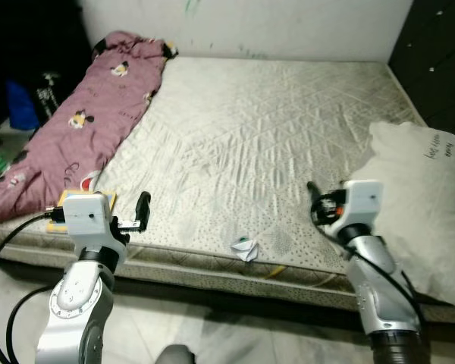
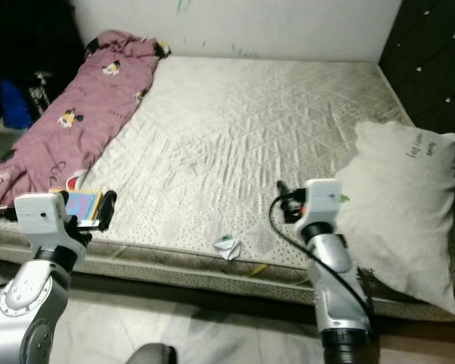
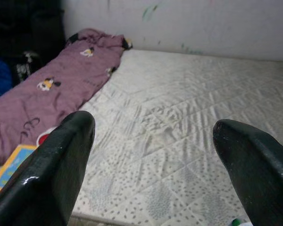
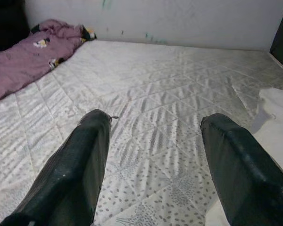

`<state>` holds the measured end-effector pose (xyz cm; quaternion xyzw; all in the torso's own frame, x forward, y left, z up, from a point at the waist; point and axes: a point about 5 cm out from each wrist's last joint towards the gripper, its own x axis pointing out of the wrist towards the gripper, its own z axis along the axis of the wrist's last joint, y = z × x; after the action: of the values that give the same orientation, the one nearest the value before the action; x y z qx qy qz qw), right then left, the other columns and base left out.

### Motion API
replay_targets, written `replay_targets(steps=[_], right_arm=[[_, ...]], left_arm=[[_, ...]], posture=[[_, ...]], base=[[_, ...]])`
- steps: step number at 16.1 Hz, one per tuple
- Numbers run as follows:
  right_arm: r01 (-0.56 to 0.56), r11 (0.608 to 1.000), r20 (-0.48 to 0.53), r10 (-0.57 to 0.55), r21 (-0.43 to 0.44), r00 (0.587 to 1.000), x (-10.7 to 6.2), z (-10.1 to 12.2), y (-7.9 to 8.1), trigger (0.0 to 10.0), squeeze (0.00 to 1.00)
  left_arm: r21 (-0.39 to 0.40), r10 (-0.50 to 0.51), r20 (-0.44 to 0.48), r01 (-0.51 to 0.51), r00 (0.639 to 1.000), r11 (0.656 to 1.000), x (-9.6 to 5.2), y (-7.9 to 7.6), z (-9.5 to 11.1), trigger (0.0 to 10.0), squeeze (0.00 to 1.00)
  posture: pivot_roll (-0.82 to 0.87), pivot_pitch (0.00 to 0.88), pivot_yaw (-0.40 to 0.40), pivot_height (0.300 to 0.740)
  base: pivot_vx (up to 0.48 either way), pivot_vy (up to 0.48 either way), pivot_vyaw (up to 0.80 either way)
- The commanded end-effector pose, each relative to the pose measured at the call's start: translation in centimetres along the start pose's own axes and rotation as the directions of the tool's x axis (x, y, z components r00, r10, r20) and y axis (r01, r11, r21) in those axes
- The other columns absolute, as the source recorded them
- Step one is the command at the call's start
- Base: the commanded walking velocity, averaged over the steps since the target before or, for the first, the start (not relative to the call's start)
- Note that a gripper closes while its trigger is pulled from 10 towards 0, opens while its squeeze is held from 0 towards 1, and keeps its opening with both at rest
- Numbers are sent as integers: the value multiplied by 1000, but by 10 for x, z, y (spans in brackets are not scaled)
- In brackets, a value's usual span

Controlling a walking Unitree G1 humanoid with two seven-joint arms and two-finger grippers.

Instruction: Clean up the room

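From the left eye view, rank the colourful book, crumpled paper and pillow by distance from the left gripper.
1. Colourful book, just left of the left gripper.
2. Crumpled paper, at the mattress's front edge.
3. Pillow, far right.

Stuff I honestly can't make out from here: the little white scrap (image 1: pixel 245 247) near the mattress (image 1: pixel 273 136) front edge is too small to call, might be crumpled paper. The colourful flat thing (image 2: pixel 83 203) by the mattress's left corner is half hidden behind my left gripper (image 1: pixel 142 211), so book or box, no idea. The pillow (image 2: pixel 406 212) on the mattress's right side has dark writing I can't read, and it's cut off at the frame edge. Left of the purple blanket (image 1: pixel 83 114) it's just dark clutter, blue and green blobs.
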<state>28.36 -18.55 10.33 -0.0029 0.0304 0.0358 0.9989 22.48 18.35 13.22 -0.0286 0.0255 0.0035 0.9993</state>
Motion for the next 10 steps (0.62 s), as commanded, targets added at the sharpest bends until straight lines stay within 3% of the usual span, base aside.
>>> replay_targets(steps=[1,3,9,10], right_arm=[[-17,1000,14,17,12,1000,3,3,7,10000,0],[-20,1000,12,20,10,1000,2,3,8,10000,0],[-20,999,3,20,25,1000,2,1,7,10000,0],[-20,999,4,20,30,1000,3,1,7,10000,0]], left_arm=[[-3,-19,5,19,1000,1000,-1,1,1,10000,0],[-26,-45,10,45,999,999,-2,-2,1,10000,0],[-26,-66,13,66,998,997,-2,-5,1,10000,0],[-26,-69,15,70,997,997,-2,-5,1,10000,0]], posture=[[109,39,-25,740],[111,39,-28,740],[112,40,-29,740],[113,39,-30,740]], base=[[0,0,0],[0,0,0],[291,0,0],[349,0,-606]])
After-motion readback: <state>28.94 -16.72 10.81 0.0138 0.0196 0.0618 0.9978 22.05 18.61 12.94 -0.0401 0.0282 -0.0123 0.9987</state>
